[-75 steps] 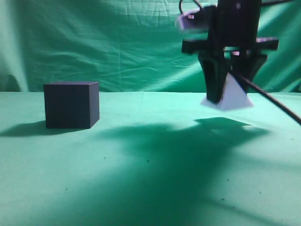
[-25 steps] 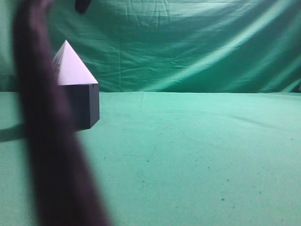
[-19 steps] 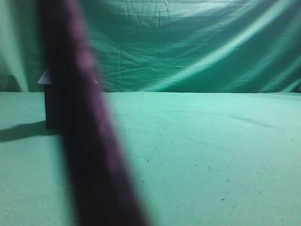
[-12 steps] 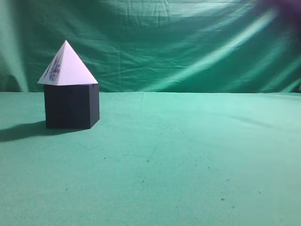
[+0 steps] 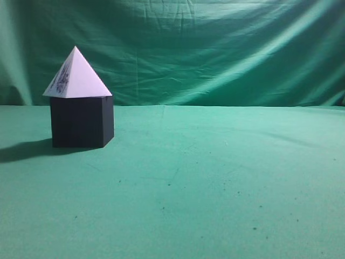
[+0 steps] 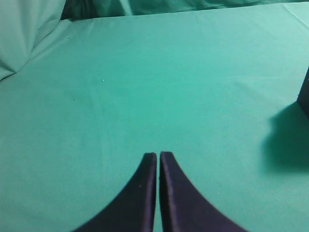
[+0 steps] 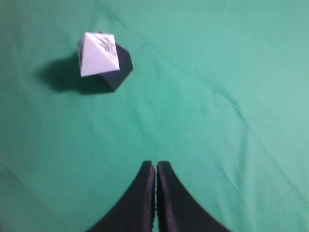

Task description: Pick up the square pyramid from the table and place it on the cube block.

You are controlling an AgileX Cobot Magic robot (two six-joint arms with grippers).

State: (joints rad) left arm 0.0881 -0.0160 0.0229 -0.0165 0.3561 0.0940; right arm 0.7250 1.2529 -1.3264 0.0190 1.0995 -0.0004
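The small white four-sided square pyramid (image 5: pixel 77 75), marked with dark scribbles on one face, rests base-down on top of the matte black, sharp-edged cube block (image 5: pixel 82 122). Its base covers the cube's top face, and the apex points upward. In the right wrist view the pyramid (image 7: pixel 98 54) and the cube block (image 7: pixel 118 70) lie well ahead of the right claw (image 7: pixel 155 166) and to its left, with open cloth between them. That claw is closed, finger against finger, and holds nothing.

The left claw (image 6: pixel 158 157) is likewise closed and empty. A dark edge at the far right of its view, ahead and to the right of the claw, appears to be the cube block (image 6: pixel 304 94) with its shadow on the cloth.

The stack stands on the green cloth-covered desk (image 5: pixel 215 183), and neither claw touches it. No arm appears in the exterior view.

Assessment: the placement step appears complete. The pyramid is seated and released, with nothing visibly left to do.
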